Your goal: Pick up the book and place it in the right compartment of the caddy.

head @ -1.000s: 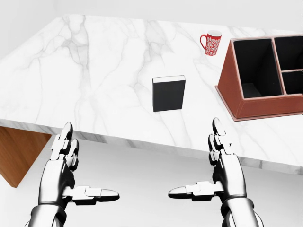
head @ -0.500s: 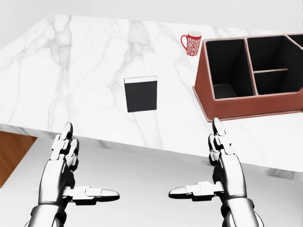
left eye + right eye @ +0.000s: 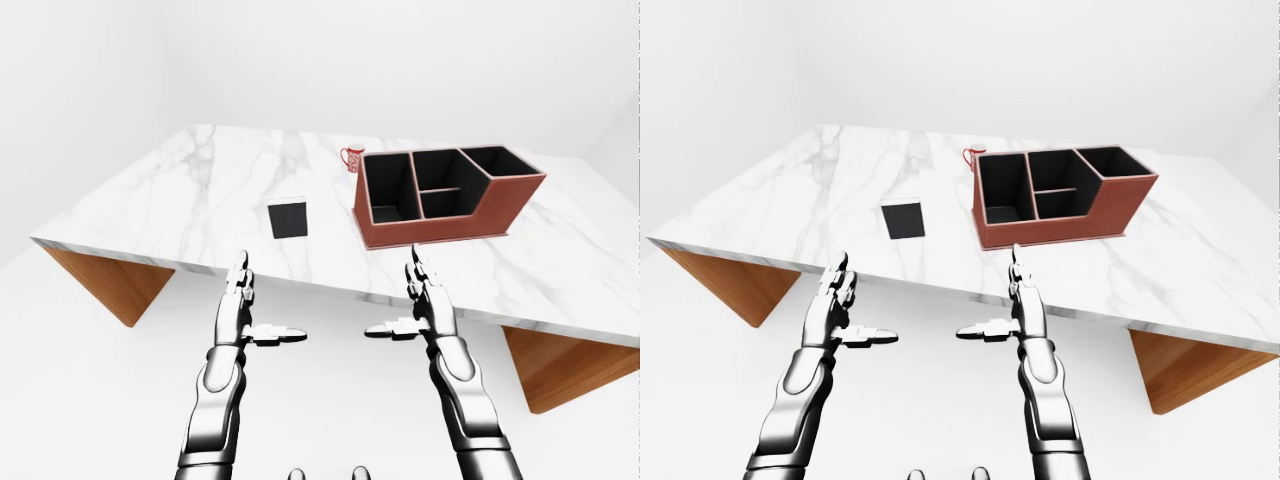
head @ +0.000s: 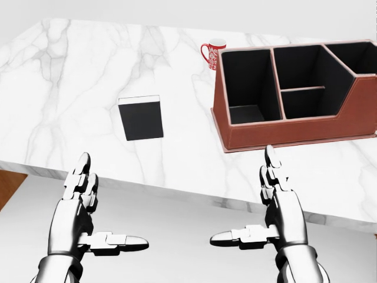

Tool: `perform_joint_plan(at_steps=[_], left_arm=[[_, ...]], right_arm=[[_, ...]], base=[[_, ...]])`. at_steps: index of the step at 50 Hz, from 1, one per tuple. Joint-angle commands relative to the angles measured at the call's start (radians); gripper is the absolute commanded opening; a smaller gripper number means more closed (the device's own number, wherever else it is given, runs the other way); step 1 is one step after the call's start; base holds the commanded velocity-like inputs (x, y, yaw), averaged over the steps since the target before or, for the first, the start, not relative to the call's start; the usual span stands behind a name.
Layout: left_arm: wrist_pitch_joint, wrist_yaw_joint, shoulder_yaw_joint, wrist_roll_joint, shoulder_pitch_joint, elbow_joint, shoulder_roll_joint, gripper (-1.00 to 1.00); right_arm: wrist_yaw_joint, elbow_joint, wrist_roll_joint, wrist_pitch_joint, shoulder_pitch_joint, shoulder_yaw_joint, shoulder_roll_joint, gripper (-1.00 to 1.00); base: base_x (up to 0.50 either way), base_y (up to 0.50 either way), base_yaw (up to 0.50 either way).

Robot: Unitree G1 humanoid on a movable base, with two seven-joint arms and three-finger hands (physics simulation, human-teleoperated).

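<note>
— Book [image 4: 141,118] position? — Upright on the bench [image 4: 70,76], left of the caddy [image 4: 283,132], beyond its near edge.
— Nearer hand? — Left hand [image 4: 88,224], probably; right hand [image 4: 268,221] too spread open, empty.

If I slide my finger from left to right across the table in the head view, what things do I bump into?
book → mug → caddy
</note>
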Motion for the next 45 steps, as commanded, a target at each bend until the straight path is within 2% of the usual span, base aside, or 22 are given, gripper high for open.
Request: perform_joint_plan(at_steps=[1,2,4,45], left_arm=[[0.000,0.000,0.000,0.000,0.000,0.000,0.000,1.00],[0.000,0.000,0.000,0.000,0.000,0.000,0.000,1.00],[0.000,0.000,0.000,0.000,0.000,0.000,0.000,1.00],[0.000,0.000,0.000,0.000,0.000,0.000,0.000,1.00]], right_arm=[[0.000,0.007,-0.002,-0.008,0.001,0.001,0.001,1.00],[0.001,0.021,-0.002,-0.023,0.001,0.000,0.001,1.00],[0.000,0.030,-0.003,-0.030,-0.001,0.000,0.002,1.00],[0.000,0.034,-0.001,-0.030,-0.003,-0.001,0.001,1.00]], base=[[0.07,-0.29,0.00],[0.07,-0.30,0.00],[0.07,-0.29,0.00],[0.06,-0.25,0.00]])
